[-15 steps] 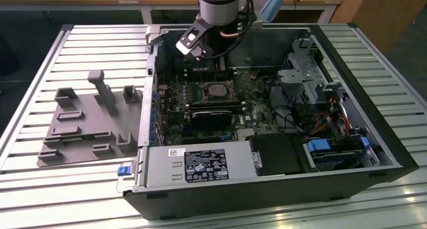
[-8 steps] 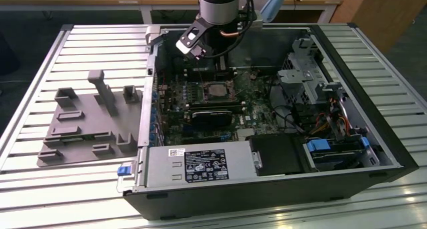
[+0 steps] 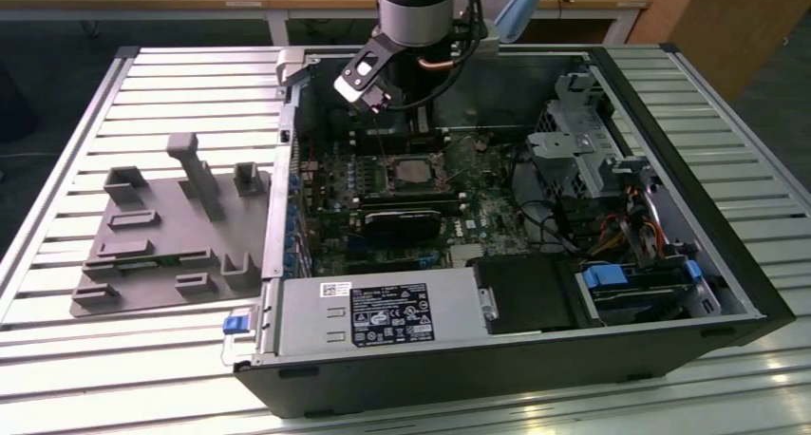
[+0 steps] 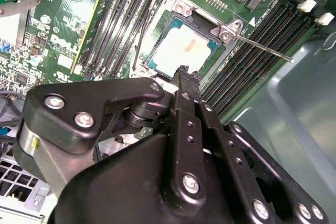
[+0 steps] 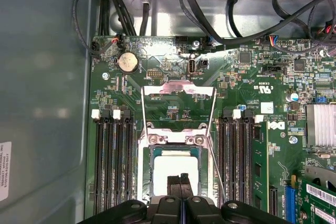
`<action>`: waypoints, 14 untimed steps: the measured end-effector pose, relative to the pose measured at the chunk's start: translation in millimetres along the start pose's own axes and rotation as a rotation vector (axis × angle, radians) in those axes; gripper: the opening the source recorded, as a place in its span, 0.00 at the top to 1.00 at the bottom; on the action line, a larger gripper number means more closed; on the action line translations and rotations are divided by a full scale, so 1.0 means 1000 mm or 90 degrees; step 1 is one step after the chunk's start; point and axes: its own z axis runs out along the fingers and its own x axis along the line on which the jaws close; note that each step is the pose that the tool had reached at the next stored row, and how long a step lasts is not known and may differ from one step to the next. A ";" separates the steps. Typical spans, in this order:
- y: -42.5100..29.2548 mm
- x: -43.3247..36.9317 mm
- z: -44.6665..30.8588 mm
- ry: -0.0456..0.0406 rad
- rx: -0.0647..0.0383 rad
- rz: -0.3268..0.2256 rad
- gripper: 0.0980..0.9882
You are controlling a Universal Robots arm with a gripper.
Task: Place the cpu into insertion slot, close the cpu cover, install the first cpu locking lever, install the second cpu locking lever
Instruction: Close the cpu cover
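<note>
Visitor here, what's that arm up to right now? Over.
Fingers shut, just above the cpu. cpu seated in insertion slot. cpu cover open, locking lever unlatched.

A wide work table [image 3: 76, 378] of pale silver metal slats takes up most of the exterior view. The slats run from the exterior view's left to its right, with dark grooves between them. Two things lie directly on the table. In the centre and right of the frame, an open black computer case [image 3: 507, 373] lies on its side with its opening facing up. In the left middle of the frame lies a flat grey fixture plate [image 3: 133, 269], with upright grey blocks and low holders rising from it. It sits just beside the case; whether they touch cannot be told. Bare slats show at the lower left, lower right and right edge.
</note>
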 end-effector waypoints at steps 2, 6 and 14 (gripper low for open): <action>0.0001 0.0000 -0.0017 0.0002 0.000 0.000 1.00; 0.0006 0.0001 -0.0073 0.0002 0.000 0.000 1.00; 0.0011 0.0002 -0.0125 0.0004 0.000 0.000 1.00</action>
